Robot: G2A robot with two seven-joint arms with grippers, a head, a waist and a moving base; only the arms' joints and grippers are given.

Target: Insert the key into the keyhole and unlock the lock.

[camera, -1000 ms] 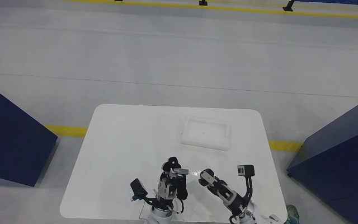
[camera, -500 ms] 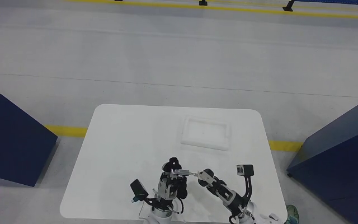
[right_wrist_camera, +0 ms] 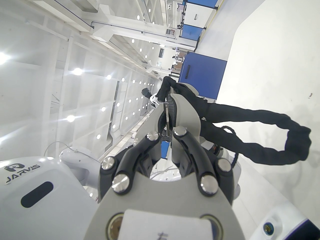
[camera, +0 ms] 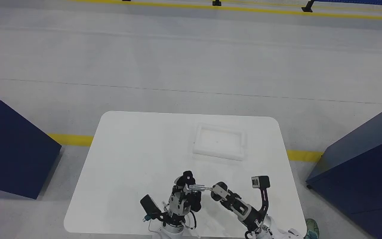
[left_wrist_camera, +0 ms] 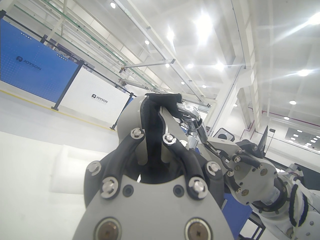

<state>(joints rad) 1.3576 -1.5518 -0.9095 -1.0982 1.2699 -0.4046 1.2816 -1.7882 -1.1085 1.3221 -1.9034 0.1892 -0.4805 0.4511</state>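
My left gripper [left_wrist_camera: 161, 102] pinches a shiny rounded metal lock [left_wrist_camera: 188, 114]. My right gripper [right_wrist_camera: 170, 101] pinches the thin flat key [right_wrist_camera: 166, 117]. Both hang over the smooth white table [camera: 137, 155], toward six o'clock.

Top camera high above table [camera: 131, 167], looking down; wrist cameras (close-in) tilt up at ceiling [left_wrist_camera: 225, 26]

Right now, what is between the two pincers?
The small silvery key, its tip seemingly at the lock, bridges the left pincer and right pincer. The top and left wrist views show it.
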